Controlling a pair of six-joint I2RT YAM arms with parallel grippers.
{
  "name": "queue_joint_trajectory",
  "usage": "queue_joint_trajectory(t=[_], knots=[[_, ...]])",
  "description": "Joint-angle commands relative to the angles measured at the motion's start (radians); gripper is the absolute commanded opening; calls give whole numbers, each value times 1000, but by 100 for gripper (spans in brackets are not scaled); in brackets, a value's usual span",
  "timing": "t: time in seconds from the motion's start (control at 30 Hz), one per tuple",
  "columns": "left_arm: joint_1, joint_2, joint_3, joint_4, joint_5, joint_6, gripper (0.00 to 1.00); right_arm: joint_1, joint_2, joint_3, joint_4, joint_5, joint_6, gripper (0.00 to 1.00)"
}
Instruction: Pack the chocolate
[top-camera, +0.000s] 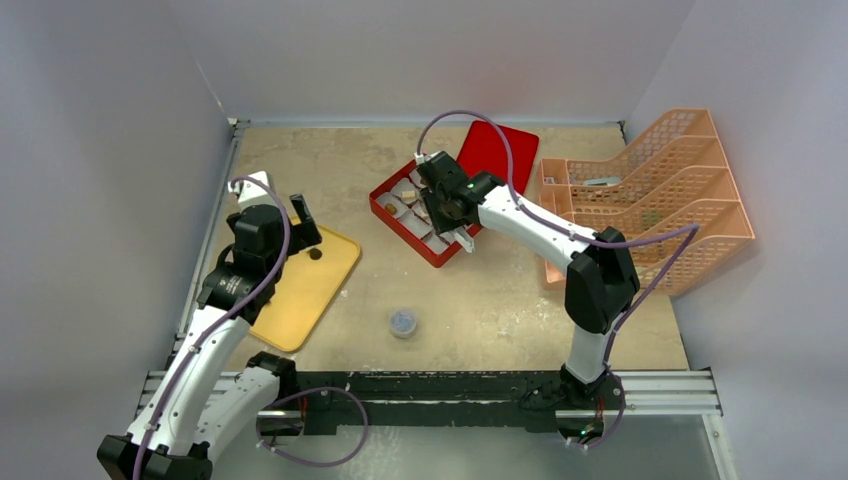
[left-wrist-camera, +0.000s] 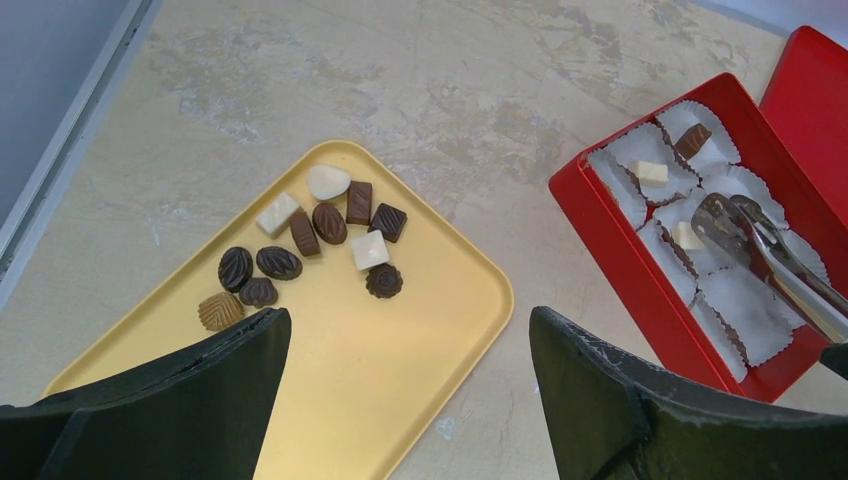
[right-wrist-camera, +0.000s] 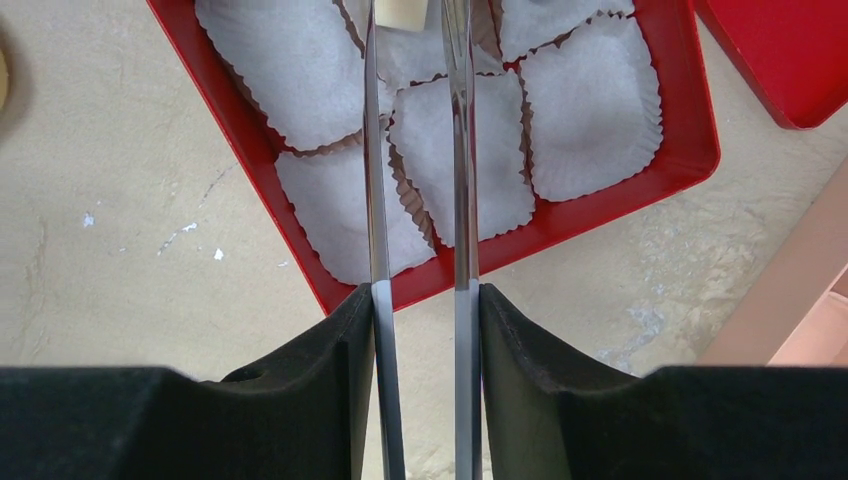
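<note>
No legible text or labels anywhere.

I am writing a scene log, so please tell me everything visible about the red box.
The red box is shallow, rectangular and glossy, perhaps plastic. It is open; its lid lies flat on the table beside it. It sits flat, at an angle, between the yellow tray and the orange rack. White pleated paper cups fill it in three rows; one holds a brown chocolate, two hold cream ones, the others in view look empty. Metal tongs, held by the right gripper, reach over it.
</note>
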Motion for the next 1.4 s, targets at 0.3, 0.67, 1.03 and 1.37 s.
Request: queue_joint_trajectory(t=[0.3, 0.67, 1.03, 1.37], knots=[[2, -91, 34, 9, -116, -16, 88, 12, -92, 114, 13, -19, -11, 42], [3, -168, 112, -33, -169, -59, 88, 163, -48, 229, 54, 0, -27, 42], [2, -259, 199, -51, -227, -80, 88, 303, 146, 430, 41, -10, -37, 43], [3, -303, 224, -54, -262, -89, 88, 372, 339, 591, 40, -29, -77, 44]])
